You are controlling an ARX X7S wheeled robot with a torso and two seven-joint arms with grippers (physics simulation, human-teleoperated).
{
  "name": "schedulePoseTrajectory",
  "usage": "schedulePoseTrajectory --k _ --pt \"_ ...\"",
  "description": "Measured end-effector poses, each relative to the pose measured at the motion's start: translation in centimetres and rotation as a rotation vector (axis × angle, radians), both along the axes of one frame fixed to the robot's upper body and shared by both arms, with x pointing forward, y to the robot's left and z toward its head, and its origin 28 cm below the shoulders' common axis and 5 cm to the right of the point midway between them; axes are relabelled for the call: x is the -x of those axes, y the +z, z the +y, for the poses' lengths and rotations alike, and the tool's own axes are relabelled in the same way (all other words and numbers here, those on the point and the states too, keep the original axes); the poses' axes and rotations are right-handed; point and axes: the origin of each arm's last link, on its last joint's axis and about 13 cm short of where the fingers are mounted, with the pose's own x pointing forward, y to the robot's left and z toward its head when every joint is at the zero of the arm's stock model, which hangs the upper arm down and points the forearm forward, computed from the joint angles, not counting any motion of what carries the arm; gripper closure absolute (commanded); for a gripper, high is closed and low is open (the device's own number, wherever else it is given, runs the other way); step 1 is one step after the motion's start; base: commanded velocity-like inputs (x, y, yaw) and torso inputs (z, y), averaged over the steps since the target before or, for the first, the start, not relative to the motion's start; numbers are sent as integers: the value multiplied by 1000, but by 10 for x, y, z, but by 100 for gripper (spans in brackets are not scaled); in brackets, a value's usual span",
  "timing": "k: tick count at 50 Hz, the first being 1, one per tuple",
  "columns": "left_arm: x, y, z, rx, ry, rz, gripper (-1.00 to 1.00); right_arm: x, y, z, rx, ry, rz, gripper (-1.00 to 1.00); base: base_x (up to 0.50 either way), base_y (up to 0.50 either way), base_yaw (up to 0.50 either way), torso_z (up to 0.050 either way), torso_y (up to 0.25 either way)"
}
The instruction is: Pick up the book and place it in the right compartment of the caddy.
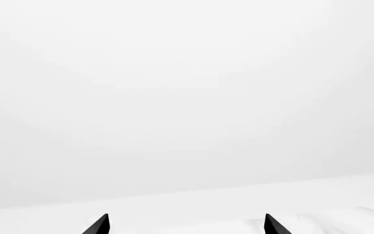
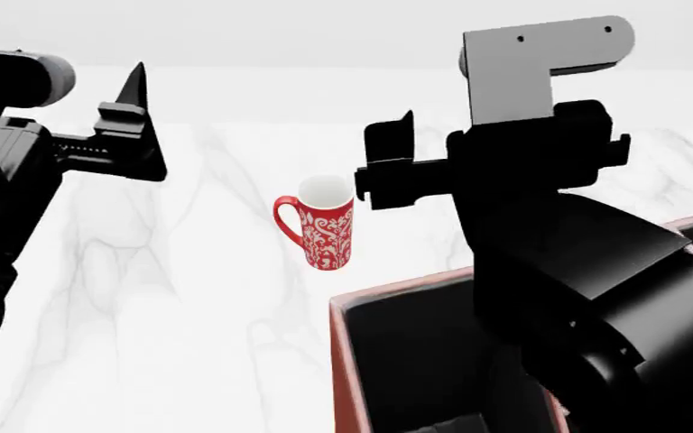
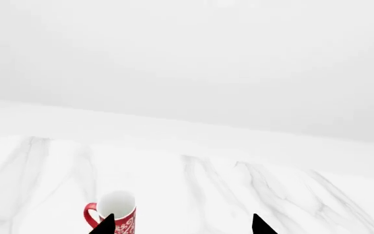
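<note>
The book is not in any view. The caddy, reddish-brown with a black inside, shows at the lower right of the head view. My right arm hides most of it, and only part of a divider can be seen. My left gripper is open and empty, raised above the table at the left of the head view. My right gripper is open and empty, held above the table behind the caddy, beside the mug in the head view.
A red patterned mug with a white inside stands upright on the white marble table, just beyond the caddy's far left corner. It also shows in the right wrist view by one fingertip. A pale wall lies behind the table.
</note>
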Motion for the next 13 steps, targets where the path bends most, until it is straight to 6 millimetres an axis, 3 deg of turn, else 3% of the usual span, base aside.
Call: schedulePoseTrajectory --k 13 --pt "-13 10 -16 -31 -72 -1 -100 2 -5 14 11 58 -15 -100 0 0 0 0 0"
